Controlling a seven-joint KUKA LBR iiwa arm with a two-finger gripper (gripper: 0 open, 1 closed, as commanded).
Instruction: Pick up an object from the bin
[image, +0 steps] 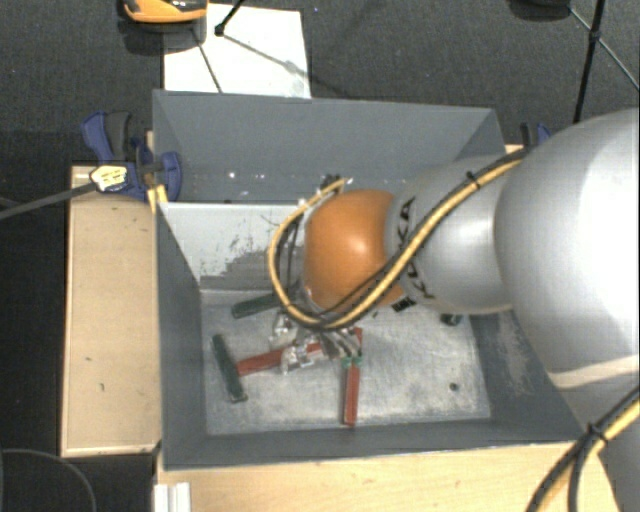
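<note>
My gripper (298, 347) is low in the middle of the bin, under the arm's orange cover. It sits on the right end of a red bar (260, 363), which lies flat and points left. A dark green block (228, 368) lies at the bar's left end. Just right of the gripper, a second red stick (350, 397) runs towards the bin's front wall, and its upper end is hidden under the wrist. Whether anything is between the fingers is hidden.
A dark green strip (252, 306) lies behind the gripper, near the left-rear of the floor. A small black piece (452, 320) rests at the right, beside the arm. The arm and its cables cover the bin's rear right.
</note>
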